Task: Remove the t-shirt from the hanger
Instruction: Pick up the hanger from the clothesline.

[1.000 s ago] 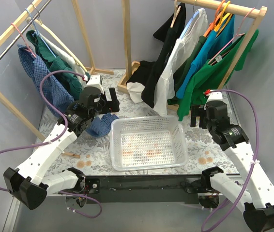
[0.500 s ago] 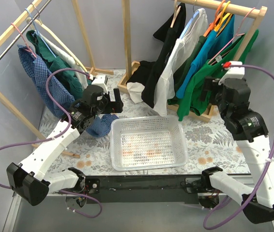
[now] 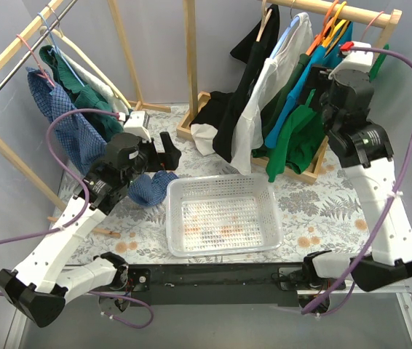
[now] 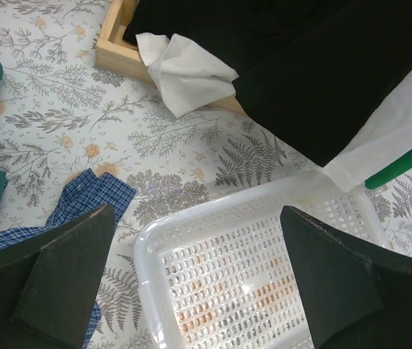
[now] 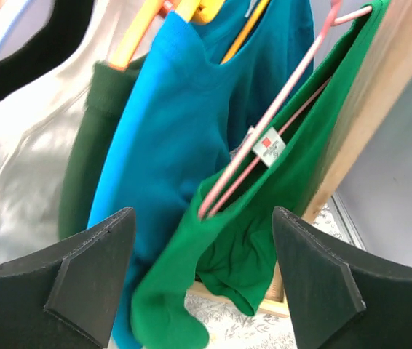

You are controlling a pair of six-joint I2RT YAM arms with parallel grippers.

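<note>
The right hand (image 5: pixel 202 218) was up at the far-right end of the wooden rack (image 5: pixel 381 94) with its jaws wide apart, facing the green t-shirt (image 5: pixel 228 254). The shirt hung on its pink hanger (image 5: pixel 212 198) (white tag at the collar). The left hand (image 4: pixel 196 218), also spread and holding nothing, hovered over the counter (image 4: pixel 184 138) beside the white basket (image 4: pixel 264 195).

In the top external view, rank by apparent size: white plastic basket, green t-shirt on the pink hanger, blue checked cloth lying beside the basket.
Largest to smallest:
white plastic basket
green t-shirt
blue checked cloth
</note>
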